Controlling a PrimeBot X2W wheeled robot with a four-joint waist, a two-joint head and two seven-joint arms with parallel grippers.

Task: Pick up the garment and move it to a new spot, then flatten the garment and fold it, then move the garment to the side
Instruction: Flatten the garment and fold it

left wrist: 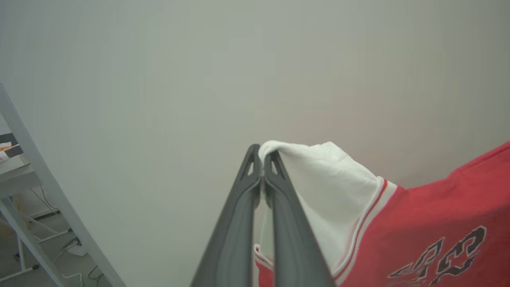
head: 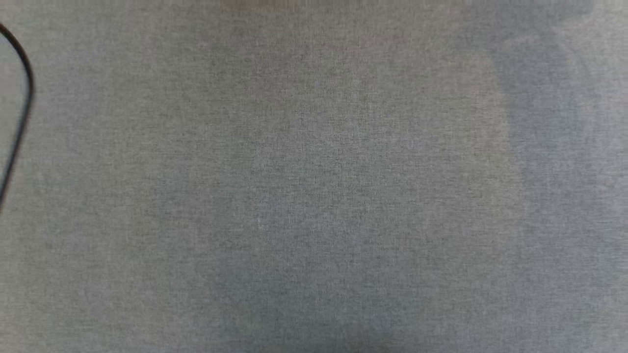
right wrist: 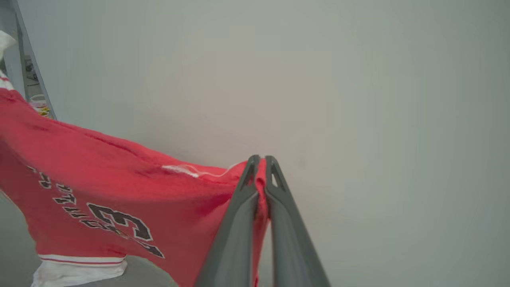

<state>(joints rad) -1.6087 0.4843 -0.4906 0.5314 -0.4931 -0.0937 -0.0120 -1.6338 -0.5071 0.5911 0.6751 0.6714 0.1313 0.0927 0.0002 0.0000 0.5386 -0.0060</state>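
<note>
The garment (left wrist: 430, 223) is a red T-shirt with white sleeves and dark printed lettering, hanging stretched between my two grippers. In the left wrist view my left gripper (left wrist: 262, 159) is shut on the edge of a white sleeve (left wrist: 326, 179), with the red body trailing off to the right. In the right wrist view my right gripper (right wrist: 261, 165) is shut on a red edge of the garment (right wrist: 119, 187), which spreads away to the left with its print showing and a white sleeve (right wrist: 75, 271) hanging at the bottom. Both grippers point toward a plain pale wall.
The head view looks down on a grey fabric-covered surface (head: 314, 196) with a dark cable (head: 22, 98) curving at its left edge. A pale frame (left wrist: 48, 199) with cluttered floor behind it stands at the left of the left wrist view.
</note>
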